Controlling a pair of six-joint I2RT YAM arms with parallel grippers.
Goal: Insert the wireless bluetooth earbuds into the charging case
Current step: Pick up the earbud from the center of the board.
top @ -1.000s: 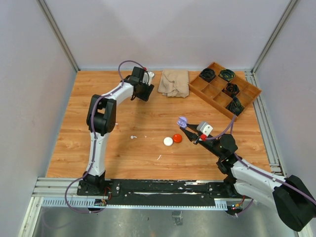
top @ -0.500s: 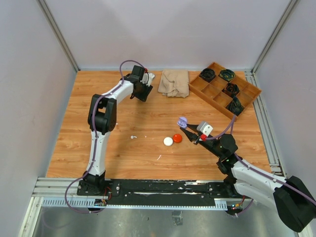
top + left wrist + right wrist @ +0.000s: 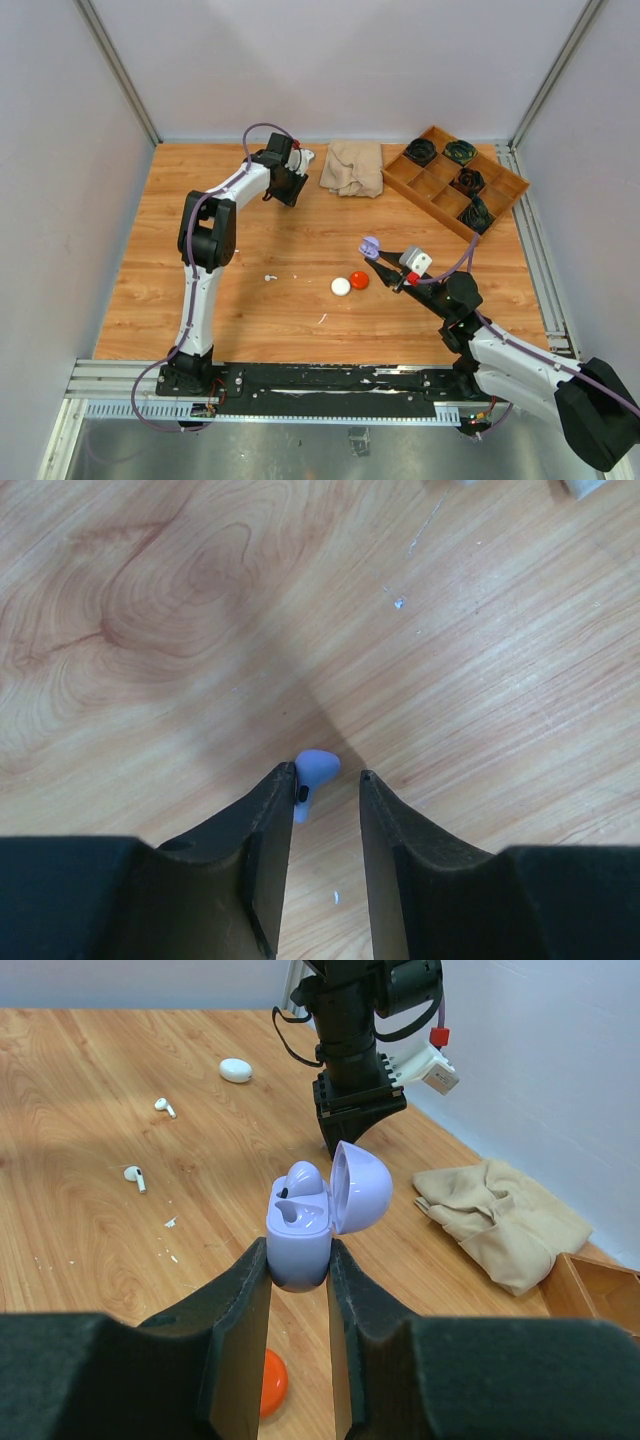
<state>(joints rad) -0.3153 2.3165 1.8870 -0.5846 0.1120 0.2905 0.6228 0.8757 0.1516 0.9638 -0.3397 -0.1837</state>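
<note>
My right gripper [image 3: 300,1255] is shut on the pale purple charging case [image 3: 298,1228] and holds it upright above the table, lid open. One purple earbud [image 3: 303,1180] sits in the far slot and the near slot is empty. In the top view the case [image 3: 368,244] is right of centre. My left gripper [image 3: 325,780] points down at the far table, jaws a narrow gap apart. A second purple earbud [image 3: 314,773] lies on the wood between the tips. It touches the left finger [image 3: 270,820] and is apart from the right one.
Two white earbuds [image 3: 163,1107] [image 3: 134,1176] lie loose on the wood, with a white oval case [image 3: 236,1070] beyond them. A white puck [image 3: 341,286] and an orange puck [image 3: 359,280] sit mid-table. A beige cloth [image 3: 351,167] and a wooden divided tray [image 3: 440,195] are at the back.
The left gripper's jaws have narrowed around the purple earbud and the arm has shifted slightly. The right arm and the case have not moved.
</note>
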